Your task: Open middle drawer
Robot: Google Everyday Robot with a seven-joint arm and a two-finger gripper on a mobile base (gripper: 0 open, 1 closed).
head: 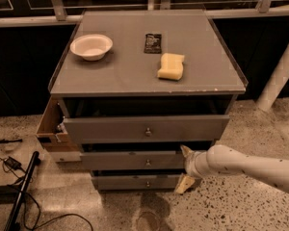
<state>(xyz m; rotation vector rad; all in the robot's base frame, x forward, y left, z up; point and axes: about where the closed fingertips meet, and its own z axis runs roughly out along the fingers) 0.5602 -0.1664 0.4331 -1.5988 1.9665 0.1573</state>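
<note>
A grey cabinet (149, 66) with three drawers stands in the middle of the view. The middle drawer (130, 160) has a long flat grey front and a small round metal knob (148, 162) at its centre. It stands pulled out a little. The top drawer (144, 128) stands pulled out further. My gripper (185, 168) is at the right end of the middle drawer's front, with one cream fingertip (185, 151) at its top edge and the other (184, 184) down by the bottom drawer (135, 182). It is open and holds nothing.
On the cabinet top lie a white bowl (91, 46), a dark packet (153, 43) and a yellow sponge (170, 66). A cardboard box (52, 129) sticks out at the cabinet's left. Cables (14, 196) lie on the floor at left. A white post (279, 73) stands at right.
</note>
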